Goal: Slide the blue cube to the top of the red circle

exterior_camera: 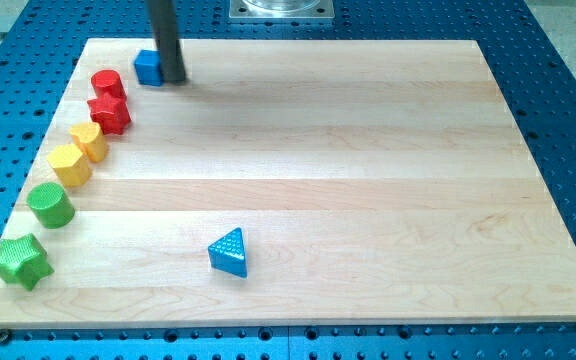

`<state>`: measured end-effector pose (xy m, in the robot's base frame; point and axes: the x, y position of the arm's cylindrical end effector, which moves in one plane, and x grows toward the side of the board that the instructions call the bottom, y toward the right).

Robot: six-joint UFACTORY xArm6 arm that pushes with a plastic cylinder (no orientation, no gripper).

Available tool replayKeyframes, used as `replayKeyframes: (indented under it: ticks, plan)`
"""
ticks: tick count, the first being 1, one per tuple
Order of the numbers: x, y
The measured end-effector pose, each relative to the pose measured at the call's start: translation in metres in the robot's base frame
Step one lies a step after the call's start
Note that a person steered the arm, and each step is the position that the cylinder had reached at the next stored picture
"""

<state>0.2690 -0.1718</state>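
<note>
Far view's left, down the surface (368,180) edge: green star (19,261) at the bottom, then green cylinder (51,204), two yellow blocks (69,163) and (91,141) touching, shapes hard to call, then red star (108,111) and the red circle (107,83) touching above it. Just to the view's right of the red circle and a little higher sits the blue cube (148,67), close to the surface's top edge, a small gap between it and the red circle. My tip (173,79) stands against the cube's right face, touching or nearly so. No hand on this rig, only the rod, so nothing spread or pinching to report. Well apart, lower middle: blue triangle (230,251), out of play. Judgement: the cube is up-right of the circle, not squarely above it; task nearly done but not quite. Risks from here: a leftward push that runs slightly low would drive the cube into the red circle and knock it into the red star, disturbing the column. A push angled upward could carry the cube off the top edge, which is close. Contact off the cube's centre would spin it and let the tip slip past. A short, level nudge leftward seems the safe call.
</note>
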Motion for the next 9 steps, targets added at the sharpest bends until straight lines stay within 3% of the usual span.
replayKeyframes:
  ticks: [1, 2, 3, 4, 6, 8, 9]
  plan:
    - [-0.007, -0.019]
    - [-0.035, 0.019]
    - [-0.078, 0.005]
    - [-0.073, -0.042]
    - [-0.038, -0.052]
    - [-0.044, -0.118]
    - [-0.019, -0.106]
